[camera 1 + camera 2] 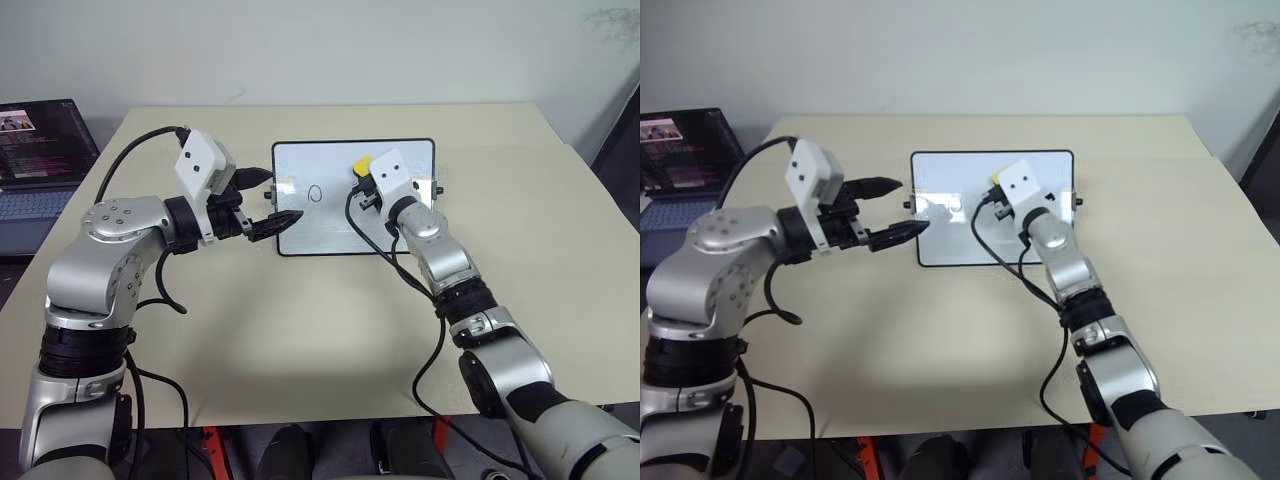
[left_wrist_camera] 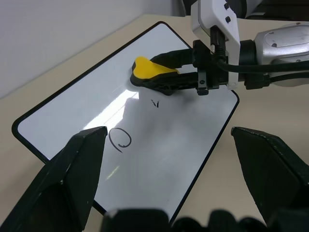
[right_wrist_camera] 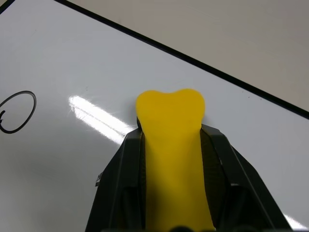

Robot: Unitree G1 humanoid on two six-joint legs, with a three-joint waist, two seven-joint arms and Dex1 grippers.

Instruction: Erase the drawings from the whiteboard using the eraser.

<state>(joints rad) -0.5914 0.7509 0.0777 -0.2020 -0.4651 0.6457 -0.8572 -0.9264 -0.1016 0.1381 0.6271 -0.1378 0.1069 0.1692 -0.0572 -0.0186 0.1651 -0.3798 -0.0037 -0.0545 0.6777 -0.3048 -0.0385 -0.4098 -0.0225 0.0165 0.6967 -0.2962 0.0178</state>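
left end effector: fingers spread, level | right end effector: clamped, arm extended

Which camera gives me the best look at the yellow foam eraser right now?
The right wrist view: the yellow foam eraser sits large between the right gripper's fingers. The left wrist view shows it from the side; the head views show a small yellow corner.

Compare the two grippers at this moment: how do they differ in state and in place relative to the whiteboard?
The right gripper is shut on the yellow eraser, over the whiteboard; the left gripper is open and holds nothing, at the board's left edge. The right one works near the remaining "0" mark, the left beside it. Both have two black fingers.
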